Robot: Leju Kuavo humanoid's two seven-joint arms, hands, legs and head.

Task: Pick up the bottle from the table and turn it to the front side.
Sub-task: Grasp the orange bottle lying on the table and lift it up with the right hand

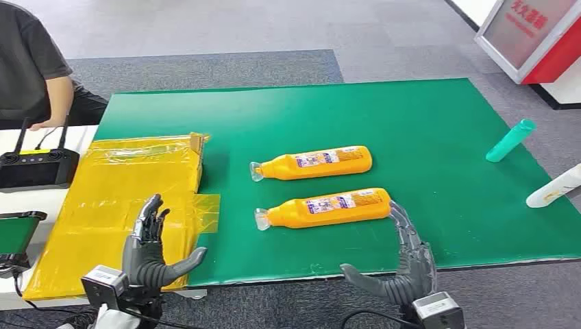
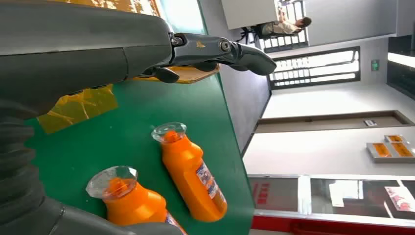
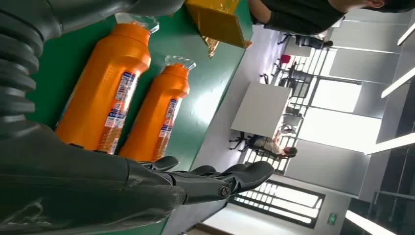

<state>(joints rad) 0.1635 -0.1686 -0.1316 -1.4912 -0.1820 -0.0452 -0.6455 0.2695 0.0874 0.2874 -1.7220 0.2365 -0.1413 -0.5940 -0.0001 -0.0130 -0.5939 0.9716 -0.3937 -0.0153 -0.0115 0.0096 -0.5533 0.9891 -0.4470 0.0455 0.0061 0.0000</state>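
Head view: two orange bottles lie on their sides on the green worktop (image 1: pixel 425 123), necks toward the robot's left, labels facing up. The near bottle (image 1: pixel 323 208) lies just in front of the far bottle (image 1: pixel 312 163), roughly parallel and apart from it. The right hand (image 1: pixel 404 264) sits at the worktop's near edge, its fingers (image 1: pixel 404 226) stretched forward and spread, tips raised well above the near bottle, not touching it. It holds nothing. The left hand (image 1: pixel 152 250) is raised over the near edge beside the yellow wrapped package (image 1: pixel 116 199), fingers apart, thumb out to the side, empty. A teal bottle (image 1: pixel 510 140) and a white bottle (image 1: pixel 555 186) lie near the worktop's right edge. A person (image 1: pixel 31 65) sits at the far left behind a black controller (image 1: pixel 35 168).
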